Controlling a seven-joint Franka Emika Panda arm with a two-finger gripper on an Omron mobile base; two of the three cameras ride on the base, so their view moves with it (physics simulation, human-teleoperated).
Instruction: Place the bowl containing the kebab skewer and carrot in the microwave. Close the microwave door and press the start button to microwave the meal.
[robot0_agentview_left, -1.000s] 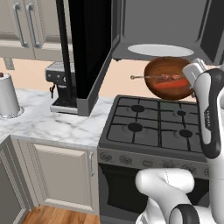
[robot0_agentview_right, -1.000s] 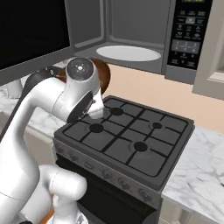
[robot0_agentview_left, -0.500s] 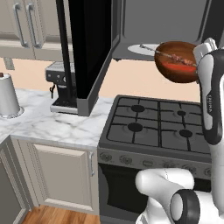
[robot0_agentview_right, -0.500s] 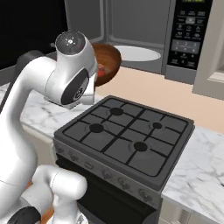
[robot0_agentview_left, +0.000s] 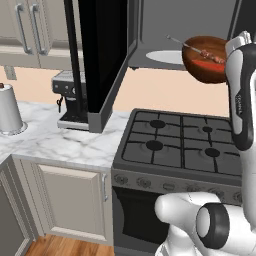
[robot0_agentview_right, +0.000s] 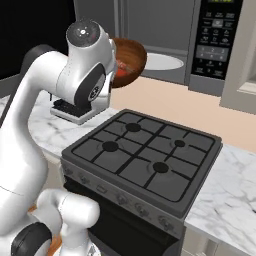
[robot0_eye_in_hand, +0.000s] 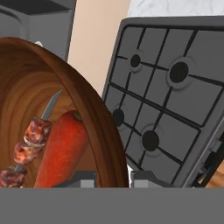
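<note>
My tool (robot0_eye_in_hand: 113, 178) pinches the rim of the bowl (robot0_agentview_left: 206, 58), which hangs tilted above the stove (robot0_agentview_left: 185, 145), just before the microwave (robot0_agentview_left: 190, 35) opening. The kebab skewer (robot0_eye_in_hand: 27, 144) and carrot (robot0_eye_in_hand: 61, 151) lie inside the bowl.

Glossy reddish-brown bowl (robot0_agentview_left: 205, 60), wood-grain rings swirling inside it. Orange-red carrot (robot0_eye_in_hand: 61, 151), and beside it browned, mottled meat chunks on the pale kebab skewer (robot0_eye_in_hand: 30, 140). Black glass microwave door (robot0_agentview_left: 102, 55), grey steel microwave (robot0_agentview_right: 150, 25) cavity, white turntable (robot0_agentview_right: 160, 62). Black stove (robot0_agentview_right: 145, 157), grey-veined white marble counter (robot0_agentview_left: 60, 142), cream cabinets (robot0_agentview_left: 65, 200).
</note>
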